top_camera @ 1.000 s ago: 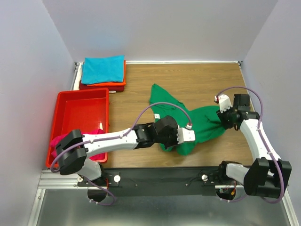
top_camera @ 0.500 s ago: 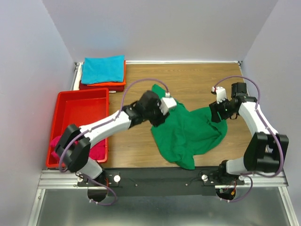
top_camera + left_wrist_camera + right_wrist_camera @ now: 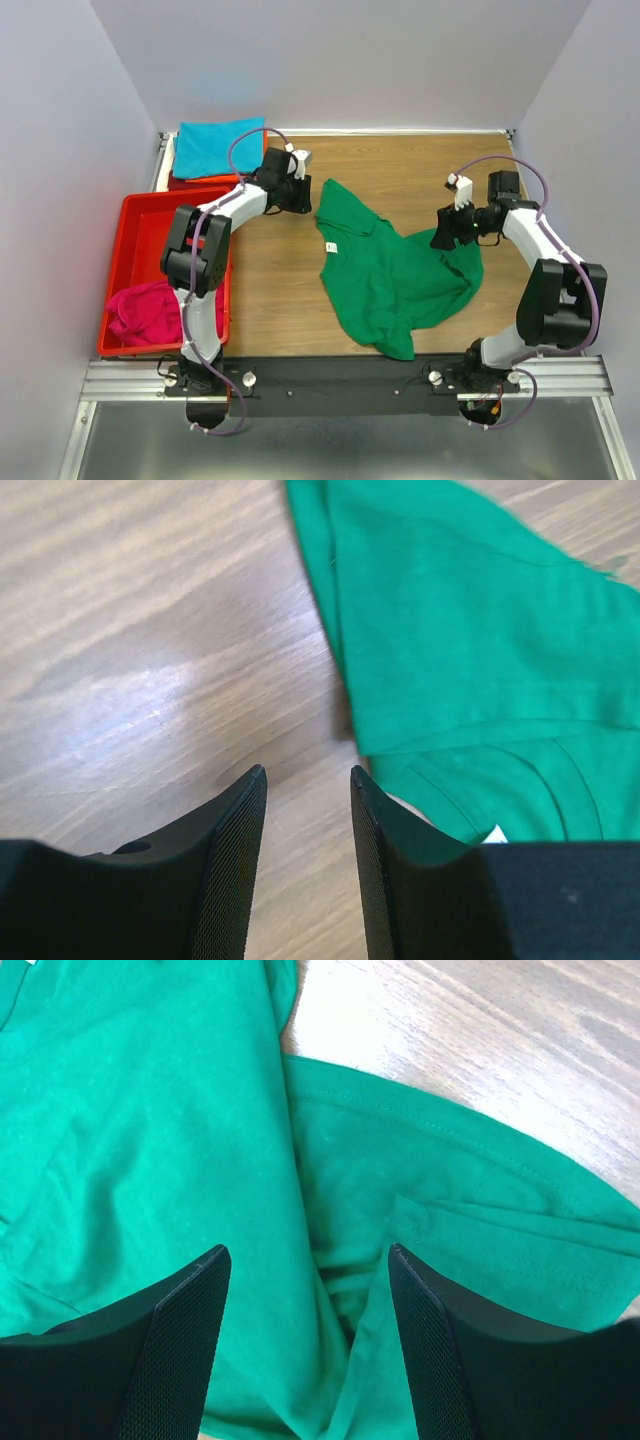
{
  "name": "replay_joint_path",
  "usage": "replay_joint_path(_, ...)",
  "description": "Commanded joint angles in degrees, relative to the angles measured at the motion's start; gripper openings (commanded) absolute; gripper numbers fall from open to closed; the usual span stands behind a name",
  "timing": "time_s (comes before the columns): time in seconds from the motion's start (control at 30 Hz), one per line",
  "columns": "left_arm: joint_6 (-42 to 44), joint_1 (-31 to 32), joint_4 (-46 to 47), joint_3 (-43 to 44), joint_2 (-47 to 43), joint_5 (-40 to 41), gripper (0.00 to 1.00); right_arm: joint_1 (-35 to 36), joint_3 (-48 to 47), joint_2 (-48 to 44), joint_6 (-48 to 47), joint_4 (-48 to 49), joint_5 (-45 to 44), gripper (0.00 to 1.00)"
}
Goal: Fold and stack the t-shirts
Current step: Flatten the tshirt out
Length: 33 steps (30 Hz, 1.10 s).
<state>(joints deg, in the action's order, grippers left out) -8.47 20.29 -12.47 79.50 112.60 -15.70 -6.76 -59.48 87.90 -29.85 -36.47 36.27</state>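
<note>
On the table (image 3: pixel 420 165) the green t-shirt (image 3: pixel 395 285) lies mid-board, spread out but rumpled, with its right side bunched. This looks like the flattening step before folding. Next, both grippers likely must pinch edges and pull it taut. The left gripper (image 3: pixel 308 780) is empty over bare wood, jaws narrowly parted; the right gripper (image 3: pixel 307 1260) hangs above the cloth, jaws spread. Its white neck label (image 3: pixel 331 247) faces up.

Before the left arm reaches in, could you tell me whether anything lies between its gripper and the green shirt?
Nothing visible does: only bare table lies between the left gripper and the green shirt, whose edge is just ahead to its right in the wrist view.
</note>
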Motion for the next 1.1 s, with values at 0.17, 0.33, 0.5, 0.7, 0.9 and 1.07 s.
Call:
replay_joint_path(0.17,-4.89,0.27,3.5,3.2,5.17,-9.69,0.43,0.0,2.79,-3.0,1.37,3.33,1.7,0.72)
replay_joint_path(0.33,-6.65,0.27,4.73,3.9,7.2,-11.45,0.42,0.0,2.97,-3.08,1.37,3.33,1.87,0.72)
replay_joint_path(0.5,-7.0,0.45,4.12,5.13,9.31,-12.24,0.39,0.0,3.23,-3.35,1.37,3.51,1.96,0.72)
replay_joint_path(0.7,-6.73,0.36,3.94,5.31,9.4,-12.24,0.26,-0.09,3.15,-3.61,1.37,3.33,2.31,0.72)
replay_joint_path(0.9,-7.0,0.89,2.89,8.63,7.29,-12.68,0.05,-0.09,3.41,-3.87,1.37,3.42,2.05,0.72)
replay_joint_path(1.07,-7.87,1.85,-0.35,16.37,9.65,-16.19,0.0,-0.09,3.32,-3.96,1.28,3.42,1.61,0.72)
